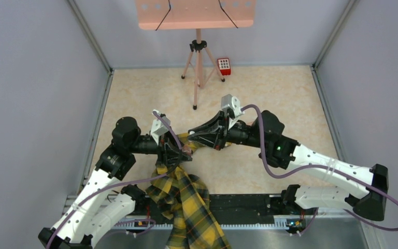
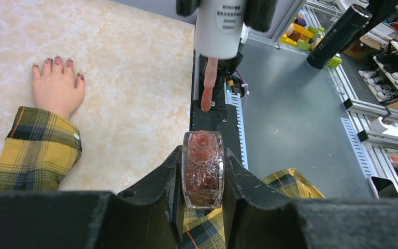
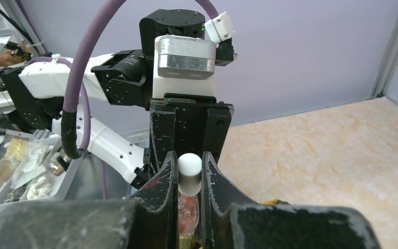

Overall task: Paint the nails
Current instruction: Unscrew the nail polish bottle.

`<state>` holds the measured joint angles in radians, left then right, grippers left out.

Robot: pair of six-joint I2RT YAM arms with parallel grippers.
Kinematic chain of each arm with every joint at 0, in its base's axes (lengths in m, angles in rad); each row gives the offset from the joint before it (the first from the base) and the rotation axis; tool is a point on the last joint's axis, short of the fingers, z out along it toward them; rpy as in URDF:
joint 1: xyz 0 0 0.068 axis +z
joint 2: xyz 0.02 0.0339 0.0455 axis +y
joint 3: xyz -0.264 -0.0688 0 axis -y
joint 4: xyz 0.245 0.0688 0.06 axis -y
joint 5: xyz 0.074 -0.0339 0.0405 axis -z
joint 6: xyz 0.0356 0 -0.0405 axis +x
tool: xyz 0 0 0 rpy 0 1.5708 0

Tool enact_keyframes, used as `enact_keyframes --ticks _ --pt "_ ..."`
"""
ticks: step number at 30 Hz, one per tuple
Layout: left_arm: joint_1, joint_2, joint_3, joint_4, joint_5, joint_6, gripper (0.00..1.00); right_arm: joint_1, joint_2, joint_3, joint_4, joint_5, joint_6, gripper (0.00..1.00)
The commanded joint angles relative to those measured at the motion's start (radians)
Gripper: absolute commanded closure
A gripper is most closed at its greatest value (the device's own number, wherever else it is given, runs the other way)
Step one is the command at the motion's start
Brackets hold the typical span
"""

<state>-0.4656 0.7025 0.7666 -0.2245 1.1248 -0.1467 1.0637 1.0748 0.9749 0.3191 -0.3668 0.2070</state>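
Your view: nails [image 2: 58, 60] dark red | sleeve [image 2: 36, 150] yellow-black plaid | bottle [image 2: 202, 171] between left fingers [image 2: 155, 199] clear, red-filled | cap [image 2: 219, 26] white | tabletop [image 2: 134, 78] beige marbled

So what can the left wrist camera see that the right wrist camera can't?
Only the left wrist view shows the pale hand with its dark red nails, the plaid sleeve, and, clearly, the open polish bottle pinched in the left fingers. Only the right wrist view shows the purple cable and a tray of bits. Both show the white cap, held by the right fingers, and the beige table.
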Motion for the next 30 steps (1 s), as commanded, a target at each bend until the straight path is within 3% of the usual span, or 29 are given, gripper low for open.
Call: enact_keyframes --ticks 1,30 --pt "0.001 -0.009 0.011 0.042 0.010 0.011 1.00 -0.008 0.028 0.011 0.100 -0.058 0.029 1.00" --pt "0.001 -0.011 0.011 0.042 0.006 0.013 1.00 -0.008 0.080 0.042 0.062 -0.094 0.031 1.00"
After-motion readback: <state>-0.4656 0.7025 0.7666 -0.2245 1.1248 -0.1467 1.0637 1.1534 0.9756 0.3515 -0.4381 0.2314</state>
